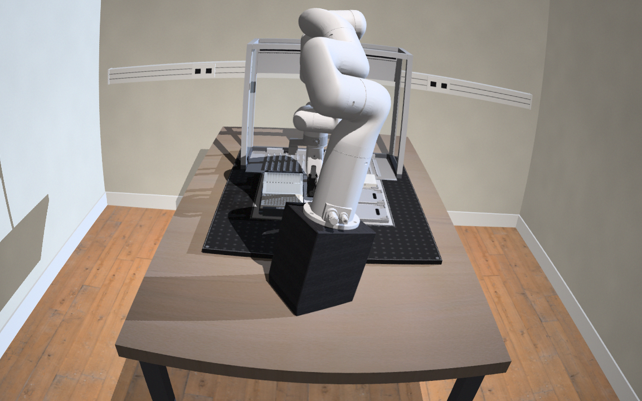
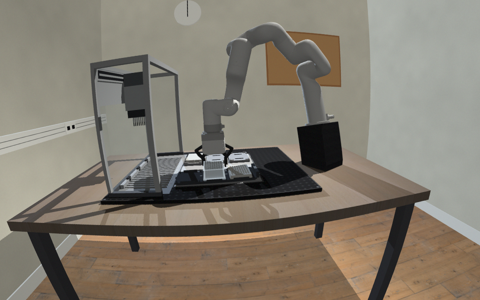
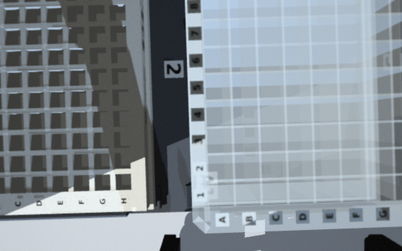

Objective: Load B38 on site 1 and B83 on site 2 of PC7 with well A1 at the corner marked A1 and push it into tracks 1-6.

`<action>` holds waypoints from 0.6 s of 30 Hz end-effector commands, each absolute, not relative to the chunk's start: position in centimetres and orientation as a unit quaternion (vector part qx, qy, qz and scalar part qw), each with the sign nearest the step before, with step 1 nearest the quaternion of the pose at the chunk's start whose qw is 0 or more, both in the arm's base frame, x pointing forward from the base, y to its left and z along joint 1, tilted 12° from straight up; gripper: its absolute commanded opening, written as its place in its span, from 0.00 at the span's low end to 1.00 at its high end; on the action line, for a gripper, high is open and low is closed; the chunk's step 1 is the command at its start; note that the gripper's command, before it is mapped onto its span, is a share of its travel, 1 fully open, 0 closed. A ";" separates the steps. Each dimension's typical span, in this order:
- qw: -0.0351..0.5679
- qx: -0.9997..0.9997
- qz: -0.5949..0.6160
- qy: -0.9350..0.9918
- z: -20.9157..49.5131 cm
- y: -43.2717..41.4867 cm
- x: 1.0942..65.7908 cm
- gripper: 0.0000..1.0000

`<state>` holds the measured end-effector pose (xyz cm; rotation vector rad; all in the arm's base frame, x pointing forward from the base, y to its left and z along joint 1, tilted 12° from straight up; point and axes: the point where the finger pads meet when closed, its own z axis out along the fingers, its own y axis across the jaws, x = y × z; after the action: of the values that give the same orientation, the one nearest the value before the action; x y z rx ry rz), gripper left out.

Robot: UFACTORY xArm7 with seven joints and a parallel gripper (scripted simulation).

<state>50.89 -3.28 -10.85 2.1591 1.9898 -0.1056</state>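
Note:
The plate carrier PC7 (image 2: 215,181) lies on the apron in front of the left tracks of the rails (image 2: 159,168). The 96-well plate B38 (image 3: 47,104) sits on the carrier next to the clear deep-well block B83 (image 3: 302,111), with the site label 2 (image 3: 174,69) between them. Both have their row 1 and letters A–H toward the bottom of the wrist view. My gripper (image 2: 213,152) is open and low at the row-1 end of B83 (image 2: 213,169), on the nest side. Only the fingertips show at the bottom of the wrist view. Nothing is between the fingers.
The instrument frame (image 2: 129,123) with its pipetting head stands over the rails. The nests (image 1: 373,199) stand in a row right of the carrier; the two near ones look empty, and a white plate (image 1: 369,179) lies in the far one. The arm's black base block (image 1: 318,259) stands in front.

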 end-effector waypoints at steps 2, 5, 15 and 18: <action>0.103 0.731 -0.034 0.674 -11.0 -3.3 51.1 1.00; 0.103 0.731 -0.034 0.674 -11.2 -3.3 51.1 1.00; 0.103 0.731 -0.034 0.674 -11.7 -3.4 51.1 1.00; 0.103 0.731 -0.034 0.674 -11.7 -3.4 51.1 1.00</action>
<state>50.97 -3.47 -11.76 2.1591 1.9898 -0.1056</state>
